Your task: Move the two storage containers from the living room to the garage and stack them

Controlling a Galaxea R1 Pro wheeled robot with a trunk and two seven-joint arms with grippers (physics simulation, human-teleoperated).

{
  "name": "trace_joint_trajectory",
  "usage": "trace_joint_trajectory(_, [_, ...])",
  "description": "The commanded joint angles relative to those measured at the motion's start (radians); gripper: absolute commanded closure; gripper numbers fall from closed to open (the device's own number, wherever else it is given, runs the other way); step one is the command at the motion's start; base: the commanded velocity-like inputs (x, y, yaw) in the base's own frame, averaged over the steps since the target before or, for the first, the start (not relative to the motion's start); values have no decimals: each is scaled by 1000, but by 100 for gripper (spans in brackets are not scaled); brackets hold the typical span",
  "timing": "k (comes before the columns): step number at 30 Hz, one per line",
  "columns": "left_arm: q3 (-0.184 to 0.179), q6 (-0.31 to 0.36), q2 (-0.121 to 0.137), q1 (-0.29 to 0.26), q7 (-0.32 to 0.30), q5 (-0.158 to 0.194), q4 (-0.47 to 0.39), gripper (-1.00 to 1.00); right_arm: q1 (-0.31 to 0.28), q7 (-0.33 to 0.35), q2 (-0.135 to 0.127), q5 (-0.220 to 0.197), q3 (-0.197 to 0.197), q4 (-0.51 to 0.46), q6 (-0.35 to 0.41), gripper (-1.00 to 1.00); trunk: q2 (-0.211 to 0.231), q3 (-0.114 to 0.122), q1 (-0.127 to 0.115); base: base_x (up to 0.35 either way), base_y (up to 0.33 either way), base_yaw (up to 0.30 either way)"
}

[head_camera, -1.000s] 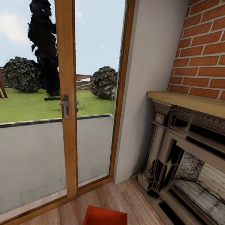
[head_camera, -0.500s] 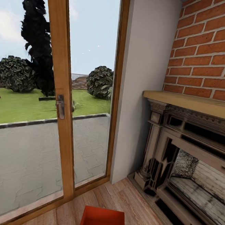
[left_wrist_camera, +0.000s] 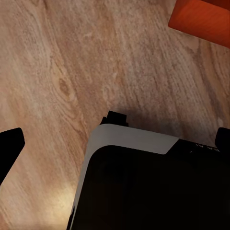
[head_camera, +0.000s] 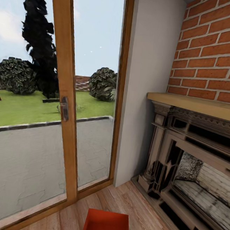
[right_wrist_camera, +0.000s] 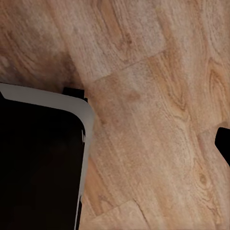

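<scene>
The left tool (left_wrist_camera: pixel 112 143) hangs over the pale wood plank floor (left_wrist_camera: pixel 72 62), and its two dark fingertips (left_wrist_camera: pixel 9 148) sit far out at opposite edges of the left wrist view, so it is spread wide apart with nothing between them. Under it, the black and white body of the robot's base (left_wrist_camera: pixel 143 182) blocks much of that floor. Off beyond the base, a corner of a red-orange storage bin (left_wrist_camera: pixel 203 19) rests on the planks, well clear of the fingers. Over on the right wrist view, one dark fingertip (right_wrist_camera: pixel 223 143) pokes in at the edge above the same plank floor (right_wrist_camera: pixel 153 96); the other finger is out of sight, so whether the right tool is apart or together I cannot tell. The base's rounded white rim (right_wrist_camera: pixel 72 110) curves past there too. From the head, the storage bin (head_camera: pixel 106 226) sits on the floor right at the bottom of the view, open top up. Ahead of it stands a wooden-framed glass door (head_camera: pixel 63 89) with a metal handle (head_camera: pixel 64 108), looking out on paving, grass and dark shrubs. To the right of the door runs a plain pale wall (head_camera: pixel 148 79), then the red-brick fireplace (head_camera: pixel 212 50) with its wooden mantel (head_camera: pixel 196 105) and dark carved surround (head_camera: pixel 167 155).
</scene>
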Motion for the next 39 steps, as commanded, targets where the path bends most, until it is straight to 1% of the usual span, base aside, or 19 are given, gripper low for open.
trace_joint_trajectory(1, [4,-2,0,-1,1,4,0,-100,-1,-1,0,-10,8,3,-6,-100,-1,-1,0,-9,7,0])
trace_joint_trajectory(9, [4,-2,1,-1,1,4,0,-100,-1,-1,2,-11,8,3,-6,-100,-1,-1,0,-1,1,-4])
trace_joint_trajectory(21, [4,-2,1,-1,1,4,0,-100,-1,-6,5,-12,6,3,-3,-100,-1,-1,0,0,0,-167])
trace_joint_trajectory(39, [3,-3,2,-1,0,6,2,-100,-1,7,6,-9,12,3,-1,-100,-1,-1,0,0,0,-9])
